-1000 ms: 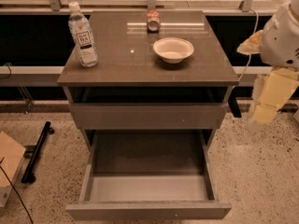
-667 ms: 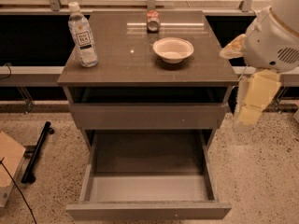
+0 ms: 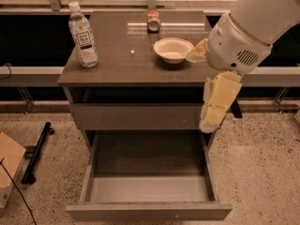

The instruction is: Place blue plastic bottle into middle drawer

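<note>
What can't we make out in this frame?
Camera view only:
- Blue plastic bottle, left on the tabletop: label print too small to read.
- Middle drawer, open: rear floor shadowed under the upper drawer.
- Gripper hangs at the upper drawer's right end and hides it.
- Arm: cut off by the top and right edges.
- Can: markings blurred.

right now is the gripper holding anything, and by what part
Nothing is held. The gripper hangs empty at the right, above the open drawer; the bottle stands apart from it at the table's left edge.
</note>
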`<state>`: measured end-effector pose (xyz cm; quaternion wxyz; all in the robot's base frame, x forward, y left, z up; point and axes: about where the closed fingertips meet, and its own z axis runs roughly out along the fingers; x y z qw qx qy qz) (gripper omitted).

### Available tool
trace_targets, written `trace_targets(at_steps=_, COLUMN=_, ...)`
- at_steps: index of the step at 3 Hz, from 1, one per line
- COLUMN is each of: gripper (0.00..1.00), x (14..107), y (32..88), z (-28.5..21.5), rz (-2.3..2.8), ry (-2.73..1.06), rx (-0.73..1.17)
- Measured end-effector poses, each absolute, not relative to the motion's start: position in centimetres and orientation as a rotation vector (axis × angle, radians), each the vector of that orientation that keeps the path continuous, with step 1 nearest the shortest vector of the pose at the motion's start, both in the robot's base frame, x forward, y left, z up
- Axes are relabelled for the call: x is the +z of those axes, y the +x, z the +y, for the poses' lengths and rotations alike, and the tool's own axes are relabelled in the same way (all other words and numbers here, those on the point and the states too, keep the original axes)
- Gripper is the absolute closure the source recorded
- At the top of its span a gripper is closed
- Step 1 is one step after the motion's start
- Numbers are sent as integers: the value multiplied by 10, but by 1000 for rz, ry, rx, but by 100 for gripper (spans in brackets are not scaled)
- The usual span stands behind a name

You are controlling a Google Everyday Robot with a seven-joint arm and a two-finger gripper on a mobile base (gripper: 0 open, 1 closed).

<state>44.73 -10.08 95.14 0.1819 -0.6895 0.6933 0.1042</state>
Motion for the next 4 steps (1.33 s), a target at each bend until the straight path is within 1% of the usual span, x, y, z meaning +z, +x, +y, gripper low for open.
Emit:
trace_targets(at_steps=2, gripper=0, x=952, y=454, z=-97, rz=1944, ry=-1879, rx=307)
trace_targets(at_steps=4, gripper=0, x=969, y=506, z=-69, rz=1809, ry=-1667, rx=331)
